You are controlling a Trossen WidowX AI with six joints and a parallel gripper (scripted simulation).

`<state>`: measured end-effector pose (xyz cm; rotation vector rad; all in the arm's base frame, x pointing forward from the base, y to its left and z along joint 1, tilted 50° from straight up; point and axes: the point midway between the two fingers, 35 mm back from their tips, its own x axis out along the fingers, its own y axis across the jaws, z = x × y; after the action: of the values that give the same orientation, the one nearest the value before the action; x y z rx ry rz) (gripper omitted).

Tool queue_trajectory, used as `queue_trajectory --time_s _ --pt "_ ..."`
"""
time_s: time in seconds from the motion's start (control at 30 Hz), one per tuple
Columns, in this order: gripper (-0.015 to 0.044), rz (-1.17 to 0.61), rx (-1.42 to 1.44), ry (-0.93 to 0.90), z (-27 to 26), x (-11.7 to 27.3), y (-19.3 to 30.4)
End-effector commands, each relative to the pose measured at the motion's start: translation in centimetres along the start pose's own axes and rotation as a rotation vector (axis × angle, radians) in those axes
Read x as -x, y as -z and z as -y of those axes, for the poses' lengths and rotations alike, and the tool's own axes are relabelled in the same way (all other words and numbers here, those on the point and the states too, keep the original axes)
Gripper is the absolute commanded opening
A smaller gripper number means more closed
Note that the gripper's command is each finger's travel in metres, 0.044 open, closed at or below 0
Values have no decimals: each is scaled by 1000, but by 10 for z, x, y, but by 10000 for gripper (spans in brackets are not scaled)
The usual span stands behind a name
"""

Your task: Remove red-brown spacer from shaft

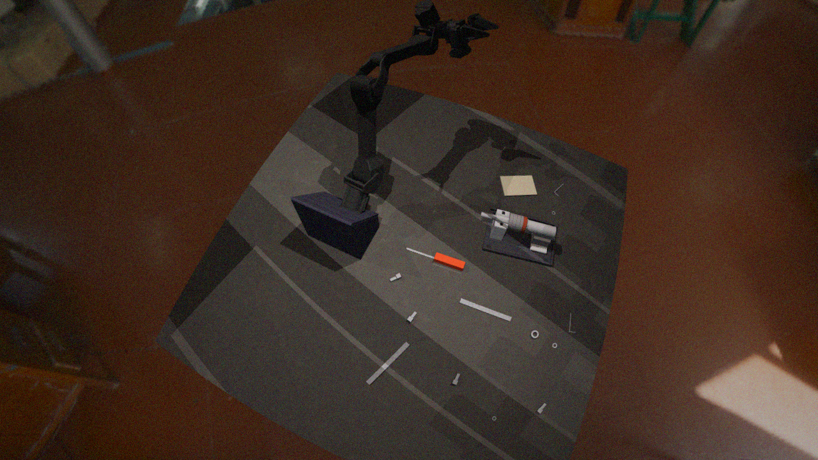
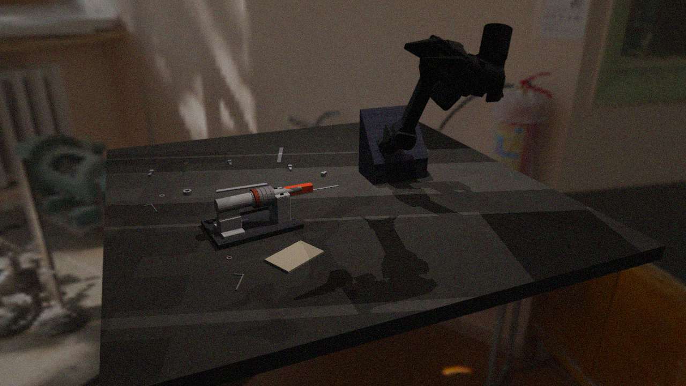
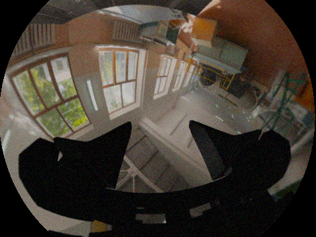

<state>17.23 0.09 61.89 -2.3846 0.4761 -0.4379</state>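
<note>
The big pale cylindrical housing point(image 1: 542, 229) point(image 2: 233, 201) rests on a dark base plate point(image 1: 514, 250) point(image 2: 269, 231). The red-brown spacer point(image 1: 524, 223) point(image 2: 255, 197) sits against its end, in line with several grey spacers point(image 1: 516, 221) point(image 2: 266, 195). A white upright support point(image 1: 498, 230) point(image 2: 283, 209) stands at their other side. The pale shaft end point(image 1: 486, 214) point(image 2: 294, 190) sticks out beyond this support; the rest of the shaft is hidden. My gripper point(image 1: 493, 29) point(image 3: 160, 124) is open and empty, high above the table and far from the shaft. In the exterior view its fingertips are not clear.
A cream square point(image 1: 518, 185) point(image 2: 294, 255) lies near the base plate. An orange-handled screwdriver point(image 1: 449, 261) point(image 2: 303, 187) lies on the plate's other side. Two flat bars point(image 1: 485, 309) point(image 1: 387, 363), several bolts, rings and hex keys are scattered about. The arm stands on a dark wedge block point(image 1: 337, 224) point(image 2: 371, 156).
</note>
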Motion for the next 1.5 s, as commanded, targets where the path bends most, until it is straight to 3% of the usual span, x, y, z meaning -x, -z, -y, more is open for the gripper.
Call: queue_trajectory --time_s 0.0,0.3,0.67,0.9,1.03,1.23,1.47 --pt "426 -5 22 3 1 0 -1" --pt "440 -234 1141 95 36 -19 -58" --pt "440 -405 1963 107 44 -41 -117" --pt "440 -629 2834 113 27 -72 -194" --pt "440 -812 3286 135 5 -86 -236" --pt "440 -1114 3709 176 -27 -96 -280" --pt "440 -1713 4050 210 -74 -103 -324"
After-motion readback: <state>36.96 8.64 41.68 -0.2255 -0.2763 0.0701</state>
